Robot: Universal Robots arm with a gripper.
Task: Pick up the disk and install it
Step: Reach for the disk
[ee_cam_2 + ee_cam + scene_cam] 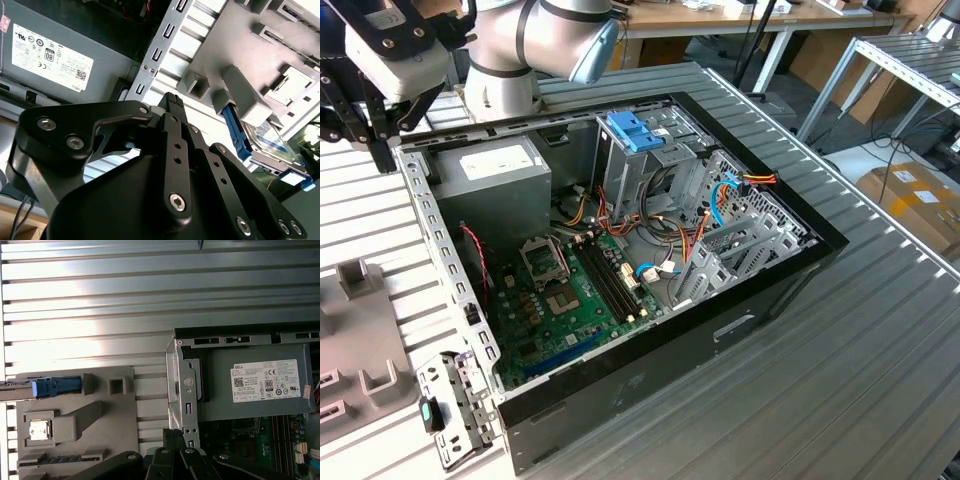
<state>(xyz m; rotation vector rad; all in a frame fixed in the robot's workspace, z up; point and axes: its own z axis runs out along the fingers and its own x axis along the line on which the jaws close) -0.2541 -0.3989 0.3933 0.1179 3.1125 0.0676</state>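
The disk point(272, 146) lies in a slot of the grey fixture plate point(240, 60), with a blue rail point(235, 131) along its side. In the first wrist view its thin edge point(15, 384) shows beside the blue rail point(57, 386). My gripper point(171, 100) hangs above the table at the corner of the open computer case point(620, 250), apart from the disk. Its black fingers meet at the tip with nothing between them. In the exterior view the gripper point(365, 140) is at the far upper left, next to the case's rear wall.
The grey power supply box with a white sticker point(500, 165) fills the case's back corner. A metal drive cage with a blue plastic top point(635, 130) stands at the back, with cables and the green motherboard point(570, 300) below it. The ribbed metal table point(840, 380) extends to the exterior view's right.
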